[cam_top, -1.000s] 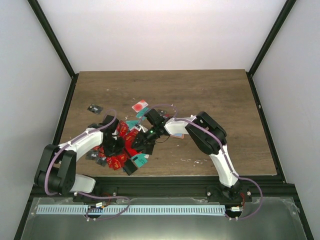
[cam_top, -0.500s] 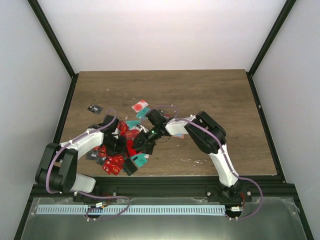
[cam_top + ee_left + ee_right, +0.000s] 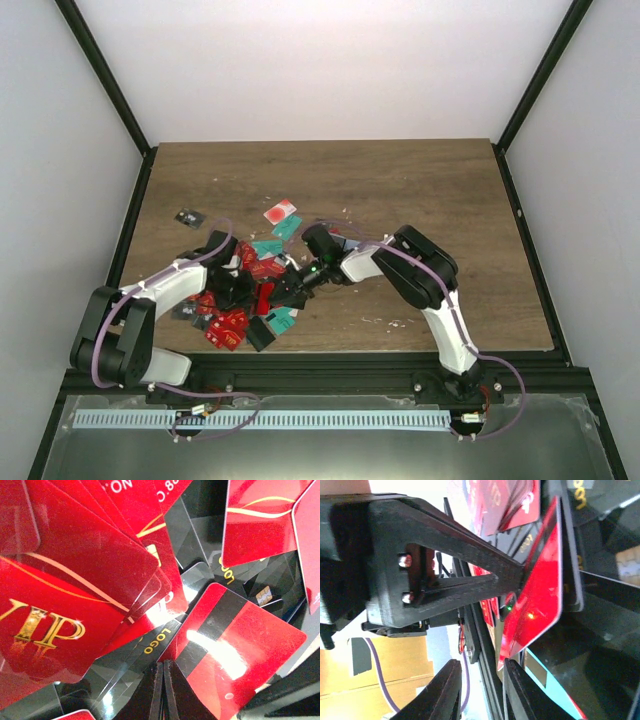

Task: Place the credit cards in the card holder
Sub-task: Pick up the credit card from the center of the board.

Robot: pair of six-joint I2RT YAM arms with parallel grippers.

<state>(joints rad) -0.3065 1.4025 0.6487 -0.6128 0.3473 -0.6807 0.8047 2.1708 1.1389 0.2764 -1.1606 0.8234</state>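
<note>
Red cards [image 3: 232, 322] heaped, uncountable | one white card [image 3: 280, 212] | left jaws closed | right jaws narrowly apart

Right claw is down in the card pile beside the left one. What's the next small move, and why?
Probably close the right claw on the red card standing on edge: its lower corner sits in the gap between the open jaws. The left claw is shut, its tip against that card, seemingly propping it; whether it pinches it is unclear.
</note>
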